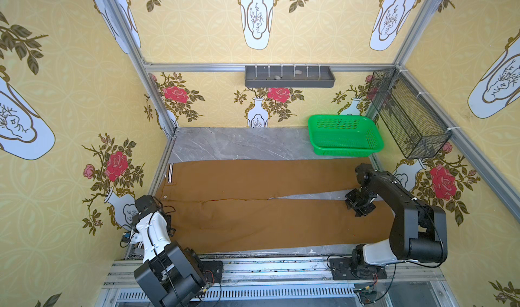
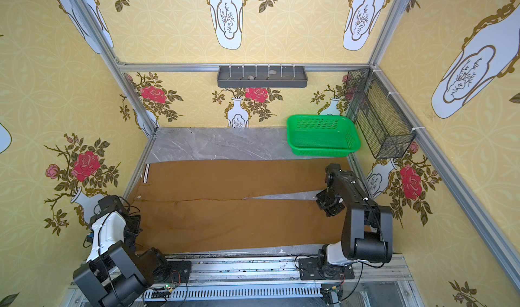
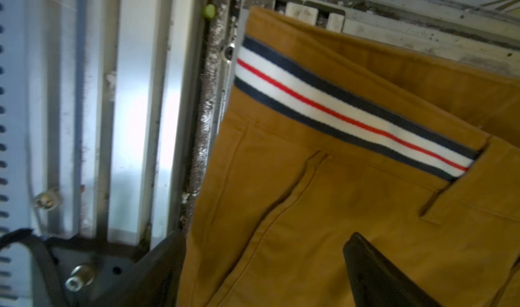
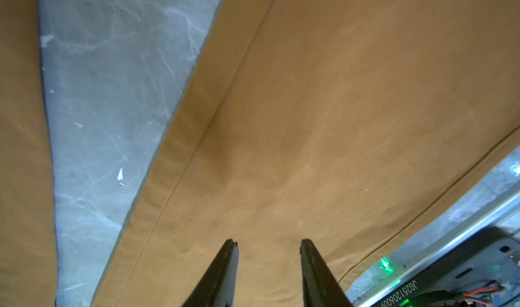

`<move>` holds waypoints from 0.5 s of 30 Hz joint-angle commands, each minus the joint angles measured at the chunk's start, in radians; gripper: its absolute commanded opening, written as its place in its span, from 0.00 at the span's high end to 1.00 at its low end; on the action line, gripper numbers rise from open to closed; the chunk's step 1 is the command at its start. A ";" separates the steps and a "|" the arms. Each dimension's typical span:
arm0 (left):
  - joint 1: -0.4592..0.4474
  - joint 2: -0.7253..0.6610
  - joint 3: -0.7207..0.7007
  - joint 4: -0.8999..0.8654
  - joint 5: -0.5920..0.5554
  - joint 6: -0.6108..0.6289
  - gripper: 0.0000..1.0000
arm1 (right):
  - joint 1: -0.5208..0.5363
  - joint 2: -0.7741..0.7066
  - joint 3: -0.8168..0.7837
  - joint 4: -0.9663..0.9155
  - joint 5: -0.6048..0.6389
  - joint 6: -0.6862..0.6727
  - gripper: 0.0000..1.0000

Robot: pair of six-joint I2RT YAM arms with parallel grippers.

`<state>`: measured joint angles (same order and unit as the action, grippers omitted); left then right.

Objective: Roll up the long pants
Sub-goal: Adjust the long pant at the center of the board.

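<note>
The long pants point(image 1: 253, 207) are laid flat across the counter point(image 1: 239, 145), waistband point(image 3: 351, 108) left, legs right. The left hand point(image 3: 267, 235) is spread wide over the waistband, the right hand point(image 4: 268, 242) parted over the near leg point(image 1: 309, 224).

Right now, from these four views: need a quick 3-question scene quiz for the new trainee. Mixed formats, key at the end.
1. True or false: the long pants are already partly rolled.
2. Where does the green basket sit? A) on the pants' waist B) on the table, beyond the pants C) on the pants' legs
3. Fill in: the striped waistband lies by the ____ gripper.

Key: 1 false, they lie spread flat; 2 B; 3 left gripper
</note>
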<state>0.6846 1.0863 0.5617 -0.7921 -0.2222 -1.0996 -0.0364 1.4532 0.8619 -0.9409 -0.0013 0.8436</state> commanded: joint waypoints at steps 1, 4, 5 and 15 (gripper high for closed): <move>0.005 0.024 -0.020 0.111 0.021 0.046 0.10 | 0.000 0.010 0.007 -0.016 -0.012 -0.006 0.59; 0.006 0.016 -0.032 0.144 0.024 0.053 0.18 | 0.000 0.017 0.007 -0.011 -0.011 -0.006 0.58; 0.006 0.016 -0.033 0.151 0.026 0.056 0.21 | 0.000 0.021 0.010 -0.010 -0.009 -0.006 0.58; 0.005 0.009 0.007 -0.045 0.029 0.085 0.16 | 0.000 0.077 0.035 0.016 -0.017 -0.012 0.57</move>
<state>0.6884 1.1294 0.5999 -0.7578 -0.1757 -1.0355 -0.0364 1.5158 0.8879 -0.9279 -0.0185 0.8371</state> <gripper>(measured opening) 0.834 0.432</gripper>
